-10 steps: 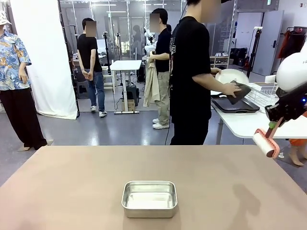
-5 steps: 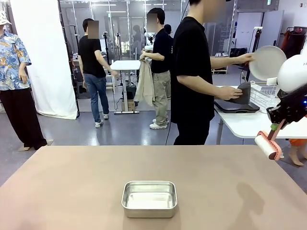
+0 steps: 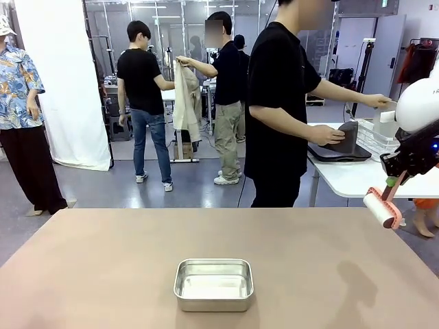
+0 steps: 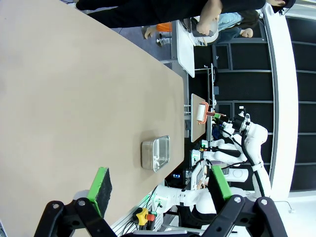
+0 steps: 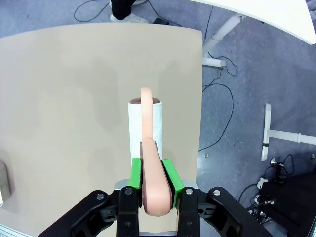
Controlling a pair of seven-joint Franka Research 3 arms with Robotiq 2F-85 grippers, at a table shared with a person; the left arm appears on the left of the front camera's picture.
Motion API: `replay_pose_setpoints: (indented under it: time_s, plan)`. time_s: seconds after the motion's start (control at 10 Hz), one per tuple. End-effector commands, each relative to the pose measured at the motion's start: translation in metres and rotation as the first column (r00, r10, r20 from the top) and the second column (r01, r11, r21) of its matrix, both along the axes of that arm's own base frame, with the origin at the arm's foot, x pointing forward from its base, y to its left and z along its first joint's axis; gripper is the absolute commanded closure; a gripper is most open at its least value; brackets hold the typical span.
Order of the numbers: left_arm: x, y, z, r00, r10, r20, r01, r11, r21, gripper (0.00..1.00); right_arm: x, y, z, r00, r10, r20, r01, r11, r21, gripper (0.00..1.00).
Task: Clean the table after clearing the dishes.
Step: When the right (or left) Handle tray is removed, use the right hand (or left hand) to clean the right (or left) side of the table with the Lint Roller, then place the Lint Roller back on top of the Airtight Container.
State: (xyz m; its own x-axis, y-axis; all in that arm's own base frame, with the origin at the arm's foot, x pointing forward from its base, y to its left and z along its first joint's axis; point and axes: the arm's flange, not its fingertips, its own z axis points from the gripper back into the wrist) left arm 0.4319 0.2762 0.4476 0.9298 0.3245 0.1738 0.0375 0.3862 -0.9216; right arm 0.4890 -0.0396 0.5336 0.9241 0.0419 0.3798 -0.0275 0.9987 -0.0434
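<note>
Left gripper (image 4: pixel 160 190): released, nothing between the pads, above the surface's (image 3: pixel 103 267) left side. Steel pan (image 3: pixel 213 284): near centre of surface. Right gripper (image 5: pixel 151 177): grasping a lint roller (image 3: pixel 381 208), over the right edge. Trays (image 3: pixel 336 152): far right, white side table, under a person's hand (image 3: pixel 328 136).

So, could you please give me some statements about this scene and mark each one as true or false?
1. The right gripper is shut on the pink handle of a lint roller. True.
2. The lint roller is pressed flat on the table. False: the front view shows it held in the air above the table's right edge.
3. A small steel pan sits on the table near the robot's side. True.
4. The left gripper holds a cloth. False: its jaws are open and empty.
5. White plates lie on the beige table. False: the steel pan is the one thing lying on it; the person's hand rests on a dark tray on the white side table.
</note>
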Motion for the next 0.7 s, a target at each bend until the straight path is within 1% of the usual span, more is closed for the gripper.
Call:
replay_pose_setpoints:
  time_s: [0.0,0.6]
  plan:
    - [-0.0017,0.0015,0.0017,1.0,0.002,0.003,-0.002,1.0,-0.001,0.0,-0.0013,0.0005,0.0013,1.0,0.009,0.018,-0.009,1.0,0.011,0.77]
    - [-0.0017,0.0015,0.0017,1.0,0.002,0.003,-0.002,1.0,-0.001,0.0,-0.0013,0.0005,0.0013,1.0,0.009,0.018,-0.009,1.0,0.011,0.77]
